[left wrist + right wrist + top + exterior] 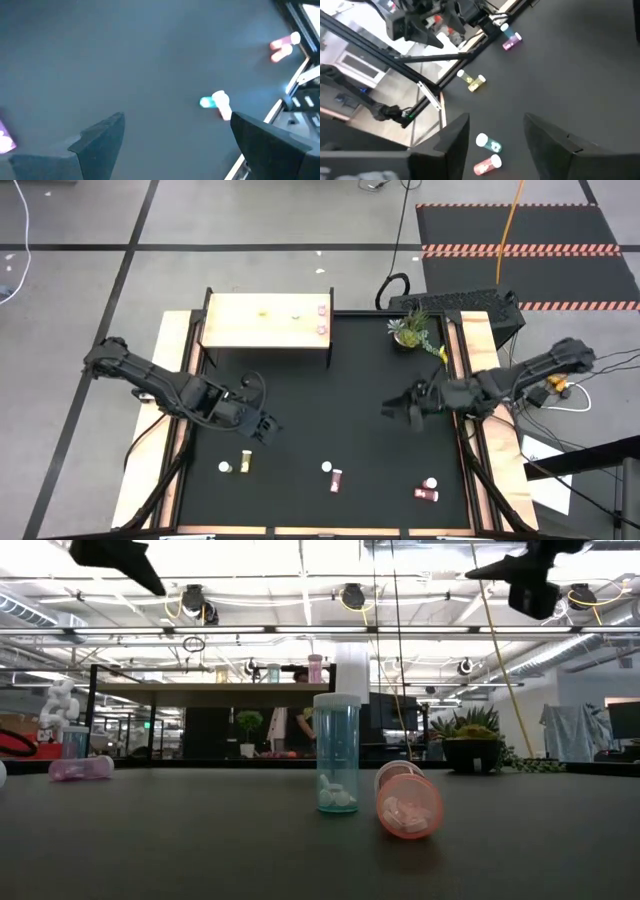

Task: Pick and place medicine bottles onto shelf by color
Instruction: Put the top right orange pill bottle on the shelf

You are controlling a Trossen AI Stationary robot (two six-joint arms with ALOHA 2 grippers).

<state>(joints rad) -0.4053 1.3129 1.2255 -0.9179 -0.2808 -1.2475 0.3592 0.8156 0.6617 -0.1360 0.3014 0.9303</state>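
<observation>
Both hands hang above the black tabletop [330, 410] holding nothing: the left hand [265, 425] spread wide, the right hand [400, 408] parted, likely lining up a pick. The bottles [335, 477] lie scattered along the near edge; a few already stand on the shelf [265, 330]. Behind is an open workshop.
</observation>
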